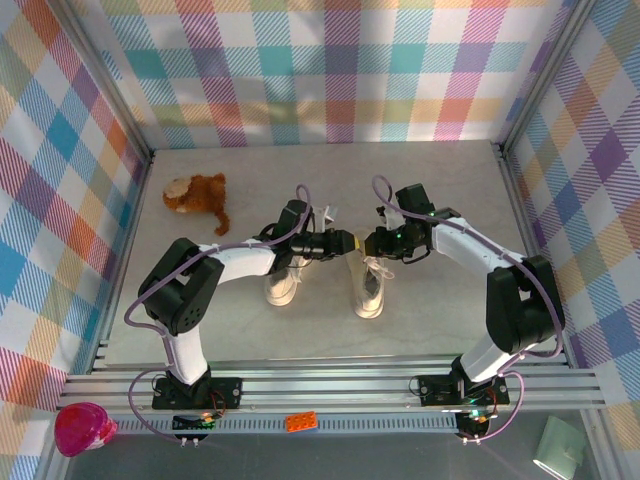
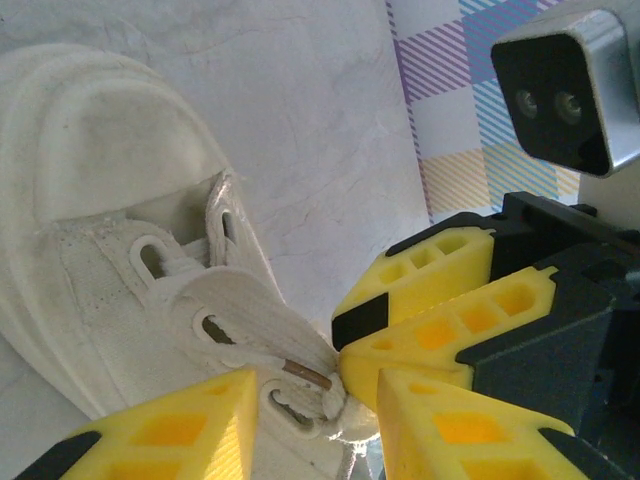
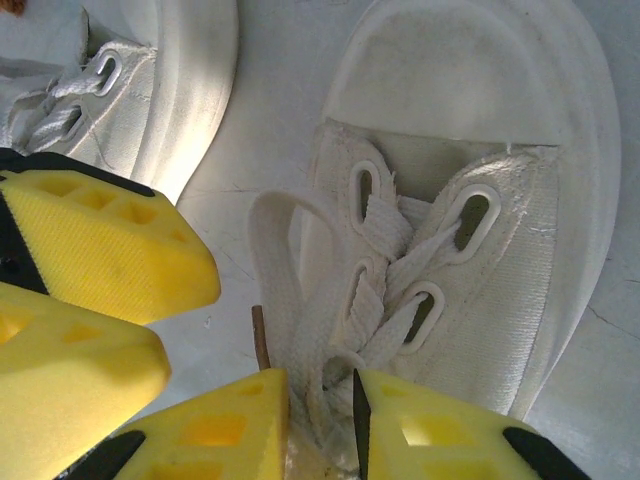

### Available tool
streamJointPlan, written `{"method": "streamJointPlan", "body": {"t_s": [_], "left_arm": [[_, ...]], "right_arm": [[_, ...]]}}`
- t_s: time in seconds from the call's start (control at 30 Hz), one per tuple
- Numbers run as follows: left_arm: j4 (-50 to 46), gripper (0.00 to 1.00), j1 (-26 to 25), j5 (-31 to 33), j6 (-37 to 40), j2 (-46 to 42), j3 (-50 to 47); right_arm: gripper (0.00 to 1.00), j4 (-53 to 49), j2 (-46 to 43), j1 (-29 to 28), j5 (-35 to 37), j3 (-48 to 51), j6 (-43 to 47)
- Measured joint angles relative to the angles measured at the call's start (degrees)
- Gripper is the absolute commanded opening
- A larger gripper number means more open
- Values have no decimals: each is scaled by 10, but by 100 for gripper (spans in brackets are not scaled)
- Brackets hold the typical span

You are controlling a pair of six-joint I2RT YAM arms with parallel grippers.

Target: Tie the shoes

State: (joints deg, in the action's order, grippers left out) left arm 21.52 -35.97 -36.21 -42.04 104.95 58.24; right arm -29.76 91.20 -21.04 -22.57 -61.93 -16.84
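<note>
Cream canvas, and no bow that I can see: left shoe (image 1: 283,288) waiting, right shoe (image 1: 370,292) being worked.

Far left on the table (image 1: 450,200) a brown plush toy (image 1: 197,195) lies well apart from the pair. The left shoe stands just beside its partner, half hidden under the arm. The left gripper (image 1: 347,242) stands half-wide with lace (image 3: 385,290) between its fingers, and I cannot tell whether it pinches. Tip to tip with it, the right gripper (image 1: 372,243) is narrow, nipping lace at the right shoe's throat. One slack loop (image 3: 275,235) hangs off that shoe's side, and a brown-tipped end lies free. By my reading this knot is barely begun, with crossing, looping and pulling tight all left to do, and the left shoe is wholly to do.
</note>
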Motion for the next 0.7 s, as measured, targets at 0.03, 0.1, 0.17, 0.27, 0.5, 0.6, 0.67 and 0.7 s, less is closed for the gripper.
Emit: {"method": "streamJointPlan", "body": {"t_s": [0.03, 0.1, 0.17, 0.27, 0.5, 0.6, 0.67, 0.7], "left_arm": [[-3, 37, 0, 3, -2, 0, 0], [-11, 37, -1, 12, -4, 0, 0], [-20, 37, -3, 20, -7, 0, 0], [-28, 37, -9, 30, -16, 0, 0], [-17, 35, -19, 40, -48, 0, 0], [-12, 34, -19, 42, -58, 0, 0], [-8, 34, -19, 43, -64, 0, 0], [-5, 33, -19, 43, -66, 0, 0]], "right_arm": [[25, 1, 0, 0, 0, 0, -1], [25, 5, -1, 0, 0, 3, -3], [25, 9, -5, -1, -1, 9, -6], [25, 15, -12, -2, -1, 21, -11], [23, 32, -18, -8, -7, 34, -21], [21, 41, -20, -9, -10, 40, -25], [21, 43, -24, -10, -12, 43, -28], [21, 45, -26, -11, -13, 44, -30]]}}
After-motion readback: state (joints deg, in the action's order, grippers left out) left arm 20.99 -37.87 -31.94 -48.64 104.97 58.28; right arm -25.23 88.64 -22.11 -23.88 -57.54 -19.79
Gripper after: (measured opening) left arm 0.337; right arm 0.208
